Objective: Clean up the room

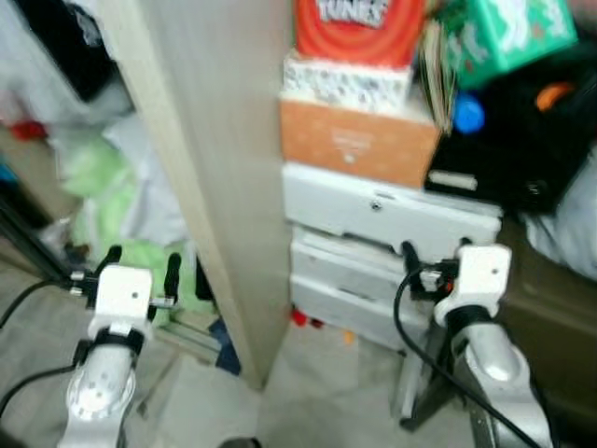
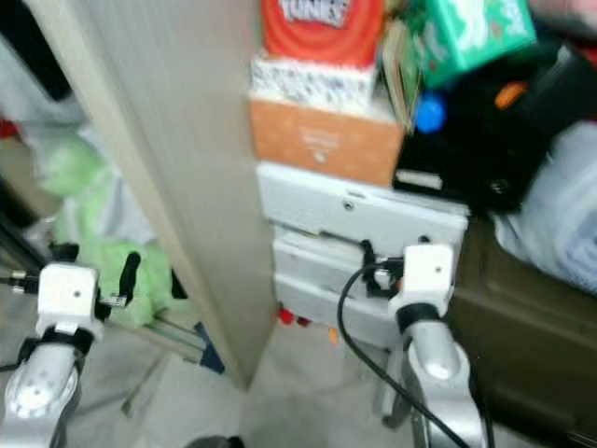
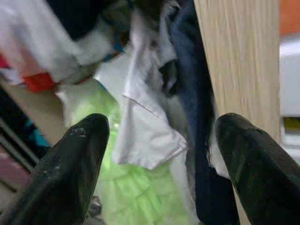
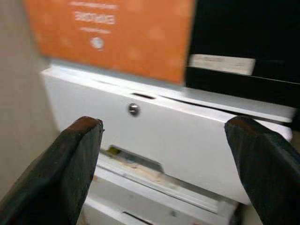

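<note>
Nearest the robot, both silver arms are raised over a pale tiled floor [image 1: 326,392]. The left claw [image 1: 140,266] stands with its two black fingers spread wide and nothing between them; it points at a heap of loose laundry [image 3: 145,117] lying to the left of an upright wooden panel [image 1: 215,187]. In the heap a light green garment [image 1: 103,224] lies low, with white cloth [image 3: 150,136] over it and a dark blue piece [image 3: 197,140] just beside the panel's edge. The right claw [image 1: 434,250] is likewise wide open and empty, held in front of a stack of white drawer units [image 1: 373,261] to the right of the panel; the left wrist view is fairly sharp, the right wrist view blurred. The uppermost white drawer front [image 4: 154,136] carries a small round lock [image 4: 133,109]. Small red and orange bits [image 1: 308,322] lie on the floor at the foot of the stack. On top of the drawers sits an orange box [image 1: 354,140], above it a speckled white box [image 1: 345,82] and a red container [image 1: 359,28]. To the right, a black bag [image 1: 522,140] rests against a green packet [image 1: 504,33], with a blue cap [image 1: 468,116] between them.
</note>
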Controlling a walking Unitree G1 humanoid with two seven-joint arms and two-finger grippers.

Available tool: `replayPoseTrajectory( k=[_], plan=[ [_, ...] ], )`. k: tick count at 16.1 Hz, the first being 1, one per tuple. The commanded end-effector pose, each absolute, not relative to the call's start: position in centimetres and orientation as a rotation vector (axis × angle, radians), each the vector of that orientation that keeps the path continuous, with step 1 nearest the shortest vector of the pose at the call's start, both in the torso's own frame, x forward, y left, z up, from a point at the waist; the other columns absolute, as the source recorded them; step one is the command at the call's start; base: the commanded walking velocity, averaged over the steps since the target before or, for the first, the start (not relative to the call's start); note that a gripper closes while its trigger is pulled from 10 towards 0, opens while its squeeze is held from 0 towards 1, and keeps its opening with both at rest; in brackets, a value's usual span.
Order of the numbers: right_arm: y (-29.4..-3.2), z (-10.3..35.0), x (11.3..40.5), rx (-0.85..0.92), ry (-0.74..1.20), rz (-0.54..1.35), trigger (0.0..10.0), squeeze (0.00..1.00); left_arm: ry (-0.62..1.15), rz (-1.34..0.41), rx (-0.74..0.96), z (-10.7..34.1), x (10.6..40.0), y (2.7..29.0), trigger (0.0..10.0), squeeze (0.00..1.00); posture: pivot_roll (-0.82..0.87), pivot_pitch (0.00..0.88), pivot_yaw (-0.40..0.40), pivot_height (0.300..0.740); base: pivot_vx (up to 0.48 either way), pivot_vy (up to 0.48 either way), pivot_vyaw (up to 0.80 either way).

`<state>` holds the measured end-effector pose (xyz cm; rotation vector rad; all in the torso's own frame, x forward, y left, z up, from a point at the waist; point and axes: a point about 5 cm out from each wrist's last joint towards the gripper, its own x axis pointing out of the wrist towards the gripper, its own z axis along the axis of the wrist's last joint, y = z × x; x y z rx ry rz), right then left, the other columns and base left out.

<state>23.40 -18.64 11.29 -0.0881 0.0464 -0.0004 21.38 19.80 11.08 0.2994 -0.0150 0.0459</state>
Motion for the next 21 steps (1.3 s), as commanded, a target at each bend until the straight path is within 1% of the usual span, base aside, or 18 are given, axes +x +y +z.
replayPoseTrajectory(
  k=[1, 2, 5, 8, 12, 13, 18, 19, 21],
  plan=[
    [-18.9, 11.1, 23.4, -0.089, 0.063, 0.006, 10.0, 0.00, -0.014, 0.057, 0.301, 11.2, 21.2, 19.6, 10.0, 0.00, -0.10, 0.020, 0.006, 0.740, 0.000, 0.000, 0.80],
    [-18.6, 11.0, 23.6, -0.085, 0.071, 0.032, 10.0, 0.00, -0.020, 0.075, 0.296, 11.3, 21.3, 19.4, 10.0, 0.00, -0.08, 0.014, -0.022, 0.740, 0.000, 0.000, 0.80],
    [-17.4, 11.0, 24.6, -0.083, 0.074, 0.109, 10.0, 0.00, -0.029, 0.129, 0.282, 11.3, 21.2, 19.1, 10.0, 0.00, -0.04, 0.004, -0.068, 0.740, 0.000, 0.000, 0.73],
    [-16.7, 10.9, 25.3, -0.070, 0.072, 0.134, 10.0, 0.00, -0.038, 0.139, 0.290, 11.4, 21.1, 18.8, 10.0, 0.00, -0.04, 0.000, -0.081, 0.740, 0.000, 0.000, 0.00],
    [-17.0, 11.0, 25.2, -0.058, 0.051, 0.076, 10.0, 0.00, -0.057, 0.089, 0.320, 11.5, 22.0, 18.0, 10.0, 0.00, -0.07, 0.003, -0.009, 0.740, 0.000, 0.000, 0.00],
    [-17.2, 11.0, 25.2, -0.056, 0.048, 0.060, 10.0, 0.00, -0.062, 0.080, 0.323, 11.6, 22.2, 17.8, 10.0, 0.00, -0.08, 0.002, -0.004, 0.740, 0.000, 0.000, 0.00],
    [-17.2, 10.9, 24.9, -0.057, 0.048, 0.048, 10.0, 0.00, -0.054, 0.057, 0.321, 11.6, 22.4, 17.8, 10.0, 0.00, -0.08, 0.020, 0.009, 0.740, 0.000, 0.000, 0.79],
    [-17.2, 10.9, 24.9, -0.057, 0.049, 0.044, 10.0, 0.00, -0.030, -0.023, 0.252, 11.3, 22.2, 17.3, 10.0, 0.00, -0.08, 0.019, 0.010, 0.740, 0.000, 0.000, 0.80],
    [-17.3, 10.9, 24.9, -0.059, 0.049, 0.040, 10.0, 0.00, -0.060, -0.066, 0.226, 11.7, 22.1, 16.8, 10.0, 0.00, -0.08, 0.021, 0.010, 0.740, 0.000, 0.000, 0.80]
  ],
)
